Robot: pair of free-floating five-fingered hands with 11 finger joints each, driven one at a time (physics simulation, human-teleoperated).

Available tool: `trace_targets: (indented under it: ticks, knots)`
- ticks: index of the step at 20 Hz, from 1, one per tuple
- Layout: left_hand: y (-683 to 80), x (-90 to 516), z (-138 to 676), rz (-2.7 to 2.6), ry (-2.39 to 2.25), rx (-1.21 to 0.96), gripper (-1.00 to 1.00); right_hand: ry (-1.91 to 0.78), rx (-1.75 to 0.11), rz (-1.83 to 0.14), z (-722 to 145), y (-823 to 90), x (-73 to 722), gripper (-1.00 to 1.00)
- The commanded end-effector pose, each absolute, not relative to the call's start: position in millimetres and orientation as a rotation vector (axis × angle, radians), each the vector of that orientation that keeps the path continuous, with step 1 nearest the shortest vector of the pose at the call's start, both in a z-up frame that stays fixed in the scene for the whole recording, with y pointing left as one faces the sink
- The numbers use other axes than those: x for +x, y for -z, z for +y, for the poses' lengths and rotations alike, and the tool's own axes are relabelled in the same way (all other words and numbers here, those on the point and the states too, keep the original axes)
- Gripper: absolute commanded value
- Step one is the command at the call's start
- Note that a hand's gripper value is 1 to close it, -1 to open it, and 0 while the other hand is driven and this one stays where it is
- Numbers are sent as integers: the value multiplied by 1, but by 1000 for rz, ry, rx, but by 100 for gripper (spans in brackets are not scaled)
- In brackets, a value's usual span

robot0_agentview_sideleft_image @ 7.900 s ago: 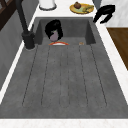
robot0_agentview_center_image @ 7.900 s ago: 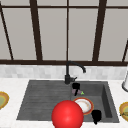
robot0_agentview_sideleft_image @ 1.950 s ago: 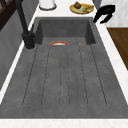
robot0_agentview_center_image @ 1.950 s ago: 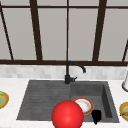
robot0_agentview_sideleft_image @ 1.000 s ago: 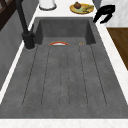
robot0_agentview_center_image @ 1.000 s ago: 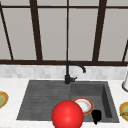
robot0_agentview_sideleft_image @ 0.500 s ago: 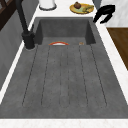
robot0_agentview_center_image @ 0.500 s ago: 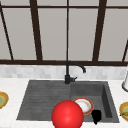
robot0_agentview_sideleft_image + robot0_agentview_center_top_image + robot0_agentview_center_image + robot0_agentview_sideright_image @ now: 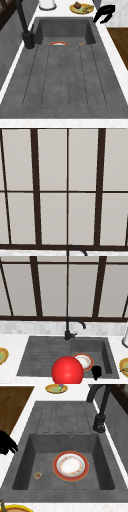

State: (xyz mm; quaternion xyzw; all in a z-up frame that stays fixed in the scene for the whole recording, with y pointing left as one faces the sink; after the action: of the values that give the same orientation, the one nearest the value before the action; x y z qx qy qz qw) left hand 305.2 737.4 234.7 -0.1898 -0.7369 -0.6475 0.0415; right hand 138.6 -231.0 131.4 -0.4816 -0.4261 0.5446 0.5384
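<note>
Our right hand (image 9: 96, 372) hovers at the sink's (image 9: 25, 459) front edge, fingers loosely curled, empty; plate (image 9: 71, 466) sits flat in the basin.

A plate (image 9: 71, 466) lies in the sink (image 9: 25, 459), before the tap (image 9: 100, 421); the drainboard (image 9: 65, 80) lies left of the sink.

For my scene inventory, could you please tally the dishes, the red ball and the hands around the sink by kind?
Red-rimmed plates in the basin: 1, red-rimmed plate
Yellow dishes on the counter: 2, right yellow dish, left yellow dish
Red balls: 1, red ball
Black hands: 1, hand
Total: 5
</note>
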Motion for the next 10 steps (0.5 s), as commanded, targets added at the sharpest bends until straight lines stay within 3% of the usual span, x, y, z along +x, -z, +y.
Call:
trace_targets:
  ticks: [1,10]
  knots:
    - [-251,291,717,-2234,2023,-521,-100,-1295,-1146,-1014,-231,-131,139,0]
    - [-286,259,670,-2212,2032,-522,-100,-1295,-1146,-1014,-231,-131,139,0]
